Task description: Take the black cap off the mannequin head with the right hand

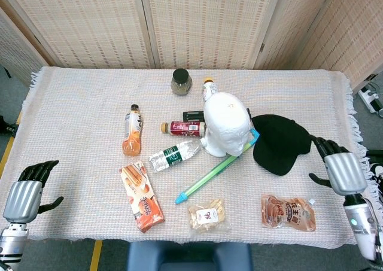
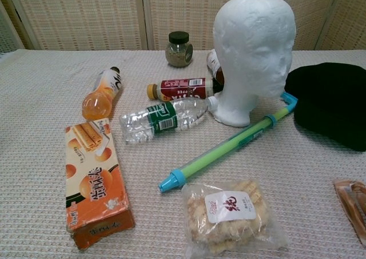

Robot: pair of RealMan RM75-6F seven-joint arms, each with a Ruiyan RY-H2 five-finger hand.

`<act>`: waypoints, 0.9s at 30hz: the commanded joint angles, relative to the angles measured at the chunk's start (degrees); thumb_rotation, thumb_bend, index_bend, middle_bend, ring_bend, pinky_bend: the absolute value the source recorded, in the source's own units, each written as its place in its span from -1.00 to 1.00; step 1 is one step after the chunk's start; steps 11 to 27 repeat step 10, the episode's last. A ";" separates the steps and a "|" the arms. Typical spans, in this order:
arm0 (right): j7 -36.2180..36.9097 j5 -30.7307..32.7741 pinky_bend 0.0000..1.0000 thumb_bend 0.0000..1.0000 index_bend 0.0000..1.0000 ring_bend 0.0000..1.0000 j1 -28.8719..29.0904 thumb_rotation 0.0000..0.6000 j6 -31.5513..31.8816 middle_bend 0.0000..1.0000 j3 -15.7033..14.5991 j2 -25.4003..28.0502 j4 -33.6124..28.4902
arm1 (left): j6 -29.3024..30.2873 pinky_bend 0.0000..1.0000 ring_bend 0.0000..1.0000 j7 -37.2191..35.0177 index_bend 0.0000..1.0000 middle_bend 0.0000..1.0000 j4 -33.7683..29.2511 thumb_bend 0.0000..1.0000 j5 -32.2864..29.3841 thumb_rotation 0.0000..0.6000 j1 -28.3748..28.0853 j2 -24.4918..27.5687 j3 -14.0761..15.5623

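Observation:
The black cap (image 1: pixel 280 143) lies flat on the cloth just right of the white mannequin head (image 1: pixel 225 124), whose crown is bare. In the chest view the cap (image 2: pixel 331 103) spreads at the right edge beside the head (image 2: pixel 254 53). My right hand (image 1: pixel 339 171) is right of the cap, apart from it, fingers spread and holding nothing. My left hand (image 1: pixel 27 191) rests open at the table's front left corner. Neither hand shows in the chest view.
A green and blue tube (image 1: pixel 216 170) lies in front of the head, one end by the cap. Bottles (image 1: pixel 175 154), a jar (image 1: pixel 180 81), an orange snack box (image 1: pixel 142 197) and snack bags (image 1: pixel 288 212) are spread over the woven tablecloth (image 1: pixel 78 97).

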 commanded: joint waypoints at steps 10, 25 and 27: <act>-4.82 -0.42 -0.08 -0.79 -0.66 -0.57 -11.33 0.93 10.08 -0.45 -4.11 1.76 -7.76 | 0.13 -0.58 -0.61 1.29 -0.64 -0.57 0.61 -0.62 -0.09 1.00 -0.15 -1.11 -0.25; -4.82 -0.42 -0.08 -0.79 -0.66 -0.57 -11.33 0.93 10.08 -0.45 -4.11 1.76 -7.76 | 0.13 -0.58 -0.61 1.29 -0.64 -0.57 0.61 -0.62 -0.09 1.00 -0.15 -1.11 -0.25; -4.82 -0.42 -0.08 -0.79 -0.66 -0.57 -11.33 0.93 10.08 -0.45 -4.11 1.76 -7.76 | 0.13 -0.58 -0.61 1.29 -0.64 -0.57 0.61 -0.62 -0.09 1.00 -0.15 -1.11 -0.25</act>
